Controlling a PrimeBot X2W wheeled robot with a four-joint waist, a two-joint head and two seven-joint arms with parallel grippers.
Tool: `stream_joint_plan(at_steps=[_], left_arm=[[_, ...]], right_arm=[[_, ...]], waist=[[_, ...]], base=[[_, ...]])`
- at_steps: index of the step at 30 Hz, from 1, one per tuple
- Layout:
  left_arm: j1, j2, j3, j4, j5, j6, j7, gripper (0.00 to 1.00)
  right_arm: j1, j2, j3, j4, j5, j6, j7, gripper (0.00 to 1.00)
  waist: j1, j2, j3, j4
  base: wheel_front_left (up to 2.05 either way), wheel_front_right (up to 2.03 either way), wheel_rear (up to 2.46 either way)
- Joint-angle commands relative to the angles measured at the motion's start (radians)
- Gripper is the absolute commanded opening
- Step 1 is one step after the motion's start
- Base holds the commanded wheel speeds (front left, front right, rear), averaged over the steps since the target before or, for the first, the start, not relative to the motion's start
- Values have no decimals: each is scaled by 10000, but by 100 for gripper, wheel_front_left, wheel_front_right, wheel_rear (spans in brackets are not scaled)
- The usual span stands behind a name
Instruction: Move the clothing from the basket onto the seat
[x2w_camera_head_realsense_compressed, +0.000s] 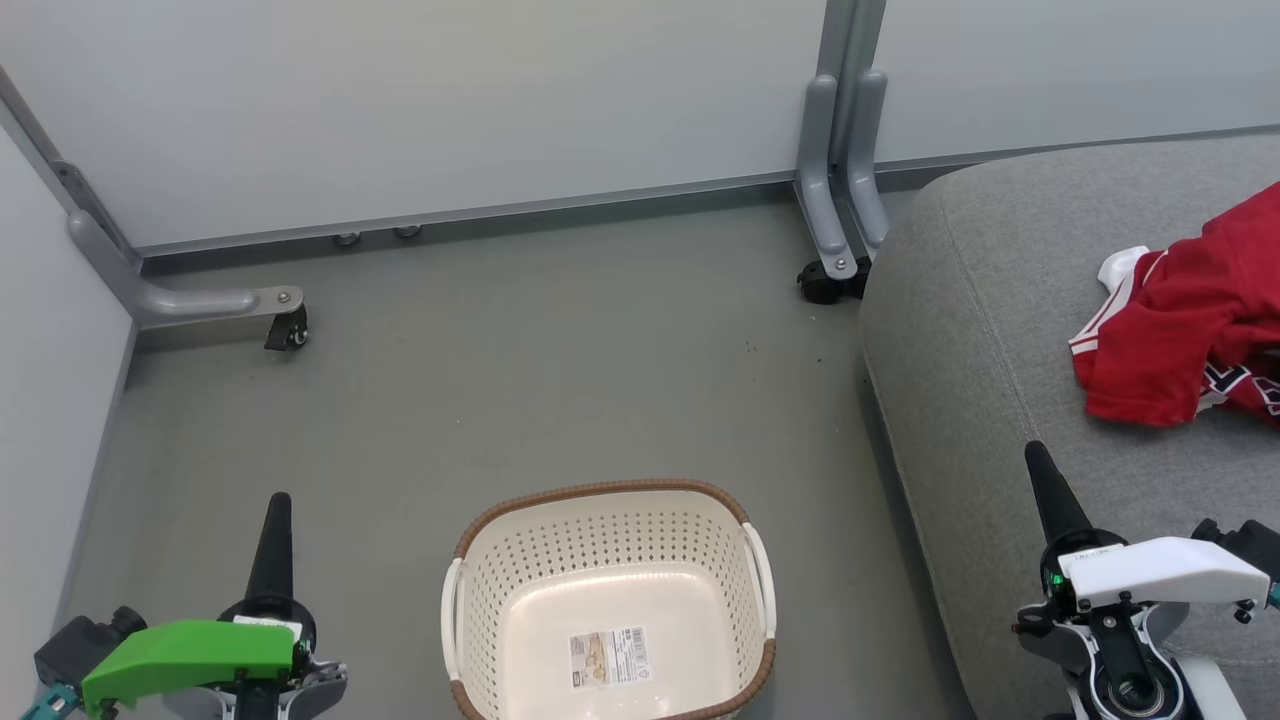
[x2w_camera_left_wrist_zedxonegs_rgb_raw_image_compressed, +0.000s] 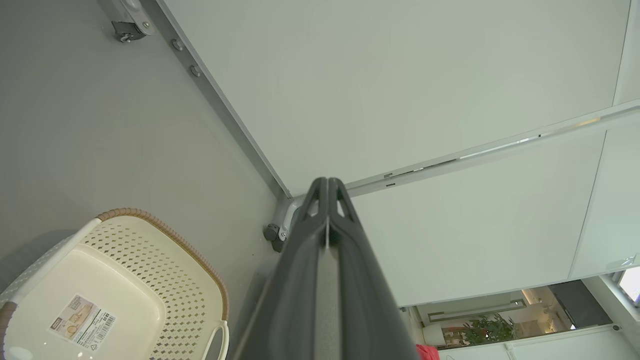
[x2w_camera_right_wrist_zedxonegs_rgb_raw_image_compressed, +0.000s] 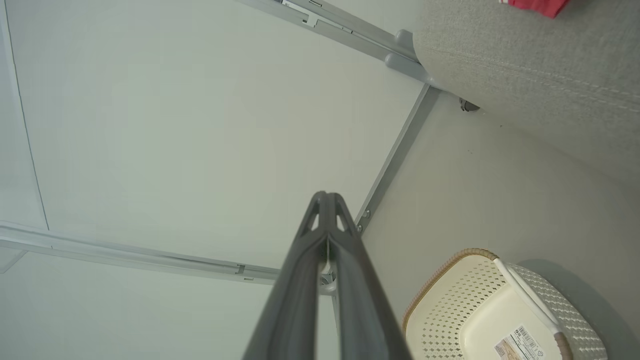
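Observation:
The cream perforated basket (x2w_camera_head_realsense_compressed: 610, 600) with a brown rim stands on the floor at the bottom centre, nothing in it but a label sticker (x2w_camera_head_realsense_compressed: 608, 656). It is also in the left wrist view (x2w_camera_left_wrist_zedxonegs_rgb_raw_image_compressed: 115, 295) and the right wrist view (x2w_camera_right_wrist_zedxonegs_rgb_raw_image_compressed: 500, 315). Red clothing (x2w_camera_head_realsense_compressed: 1190, 330) with white stripe trim and lettering lies crumpled on the light-grey seat (x2w_camera_head_realsense_compressed: 1000, 320) at the right; a red scrap (x2w_camera_right_wrist_zedxonegs_rgb_raw_image_compressed: 535, 6) shows on the seat (x2w_camera_right_wrist_zedxonegs_rgb_raw_image_compressed: 530, 65). My left gripper (x2w_camera_head_realsense_compressed: 279, 500) is shut left of the basket, fingers pressed together (x2w_camera_left_wrist_zedxonegs_rgb_raw_image_compressed: 327, 181). My right gripper (x2w_camera_head_realsense_compressed: 1032, 450) is shut over the seat, near its left edge.
Grey partition walls (x2w_camera_head_realsense_compressed: 450, 110) close off the back and left. Their castor feet stand on the floor at the left (x2w_camera_head_realsense_compressed: 288, 330) and beside the seat's corner (x2w_camera_head_realsense_compressed: 830, 275). Bare grey floor (x2w_camera_head_realsense_compressed: 560, 360) lies between basket and wall.

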Motion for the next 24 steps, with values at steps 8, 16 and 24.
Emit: stream_joint_plan(at_steps=[8,16,24], left_arm=[[-354,50,156,-3,-903,-39,273,0],[-453,38,229,37,-1495,-43,443,0],[-543,25,311,72,-2046,-45,612,0]], right_arm=[[-260,-7,-142,33,968,5,256,0],[-310,7,-219,82,1626,5,427,0],[-354,18,-299,135,2239,5,590,0]], waist=[[0,0,27,-5],[0,0,49,-10],[0,0,72,-14]], base=[[0,0,0],[0,0,0],[0,0,0]])
